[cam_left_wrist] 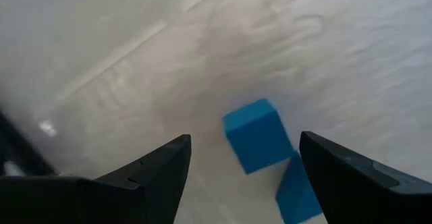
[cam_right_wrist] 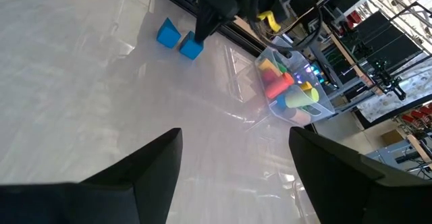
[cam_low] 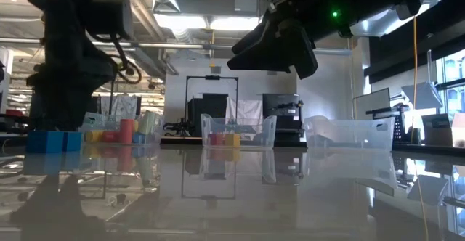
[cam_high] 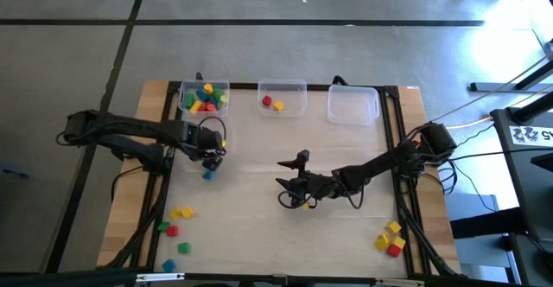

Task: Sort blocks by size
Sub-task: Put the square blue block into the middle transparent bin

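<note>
Directly below the left gripper (cam_left_wrist: 244,173), two blue blocks (cam_left_wrist: 258,135) lie on the table (cam_high: 259,149), touching each other at a corner. In the left wrist view they sit in the gap between the fingers (cam_left_wrist: 158,170), nearer one finger than the other, and neither finger touches them; the jaws are spread wide and hold nothing. From above, the left gripper (cam_high: 210,156) hovers just in front of the left bin (cam_high: 184,92), with a blue block (cam_high: 207,174) showing just beside its tip.

The left bin is heaped with blocks (cam_high: 206,98) in red, yellow, green and blue. The middle bin (cam_high: 301,86) holds a red block (cam_high: 267,101) and a yellow block (cam_high: 278,106), near each other. The right bin (cam_high: 352,105) stands beside it.

The right gripper (cam_high: 296,181) is over the middle of the table, well apart from the blue blocks, its jaws also spread wide and holding nothing; a small yellow bit shows under it, too small to tell what it is. Its wrist view looks across to the blue blocks (cam_right_wrist: 179,38) and the full bin (cam_right_wrist: 293,82).

Loose blocks remain near the front edge: a scatter of yellow, red, green and blue at the left (cam_high: 177,226), and a tight group of yellow and red at the right (cam_high: 391,239).
</note>
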